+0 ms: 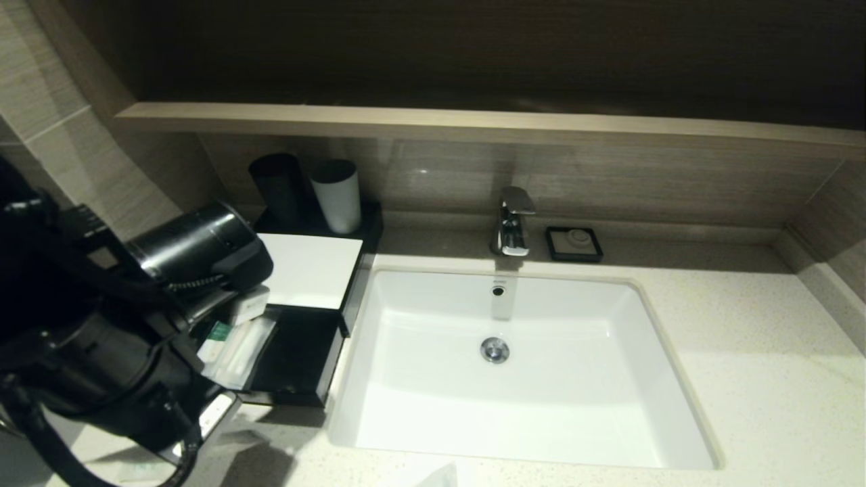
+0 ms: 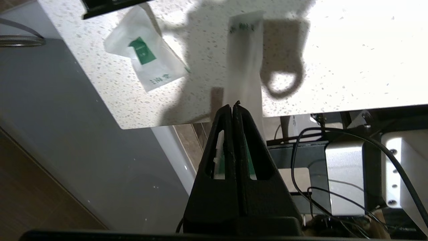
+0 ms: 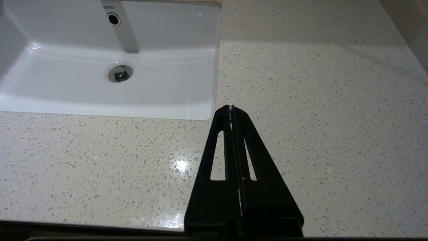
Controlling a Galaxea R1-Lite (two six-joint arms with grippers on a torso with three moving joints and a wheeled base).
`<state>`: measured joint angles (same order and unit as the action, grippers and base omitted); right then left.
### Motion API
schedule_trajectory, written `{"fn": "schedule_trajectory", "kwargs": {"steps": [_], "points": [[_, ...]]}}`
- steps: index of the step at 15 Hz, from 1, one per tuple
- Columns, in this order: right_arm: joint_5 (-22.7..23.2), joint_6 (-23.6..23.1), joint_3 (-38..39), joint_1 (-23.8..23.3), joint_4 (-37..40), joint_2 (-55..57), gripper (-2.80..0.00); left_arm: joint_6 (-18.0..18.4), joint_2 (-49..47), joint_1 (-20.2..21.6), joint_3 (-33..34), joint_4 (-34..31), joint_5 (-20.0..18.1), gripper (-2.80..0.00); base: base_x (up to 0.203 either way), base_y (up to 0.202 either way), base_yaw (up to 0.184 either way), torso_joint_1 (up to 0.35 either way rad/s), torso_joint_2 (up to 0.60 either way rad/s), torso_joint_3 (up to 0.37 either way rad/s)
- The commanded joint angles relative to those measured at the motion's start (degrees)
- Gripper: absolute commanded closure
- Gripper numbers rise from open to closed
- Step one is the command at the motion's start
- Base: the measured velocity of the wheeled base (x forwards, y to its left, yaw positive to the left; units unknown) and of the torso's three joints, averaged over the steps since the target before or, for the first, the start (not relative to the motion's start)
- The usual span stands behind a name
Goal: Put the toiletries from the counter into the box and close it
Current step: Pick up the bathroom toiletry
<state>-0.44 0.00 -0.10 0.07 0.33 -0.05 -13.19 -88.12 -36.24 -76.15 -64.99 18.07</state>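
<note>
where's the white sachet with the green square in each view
Head view: not clearly visible; the left arm hides that patch of counter.
Left wrist view: sachet with the green square lies flat on the speckled counter, apart from the sleeve pinched in the left claw.
Right wrist view: not in it.
Shared landmark: the speckled counter.

Head cam: high, looking forward and down; basin (image 1: 521, 365) centred, box (image 1: 298, 318) at 9 o'clock, left arm blocking that side. Left wrist cam: close behind its fingers (image 2: 227, 140), facing the table (image 2: 334, 50) edge and a sachet (image 2: 147, 63). Right wrist cam: low over the table, basin at 10 o'clock. Head and right wrist views share basin and drain.
</note>
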Motion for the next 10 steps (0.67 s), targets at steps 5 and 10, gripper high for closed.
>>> {"fn": "schedule_trajectory", "kwargs": {"steps": [5,10], "points": [[0.0,0.0,0.0,0.0,0.0,0.0,0.00,0.0,1.1,2.4,-1.8,0.5,2.2,0.00,0.000,0.000,0.000,0.000,0.00,0.000],[0.0,0.0,0.0,0.0,0.0,0.0,0.00,-0.5,-3.9,5.0,-1.1,3.2,1.7,0.00,0.000,0.000,0.000,0.000,0.00,0.000]]}}
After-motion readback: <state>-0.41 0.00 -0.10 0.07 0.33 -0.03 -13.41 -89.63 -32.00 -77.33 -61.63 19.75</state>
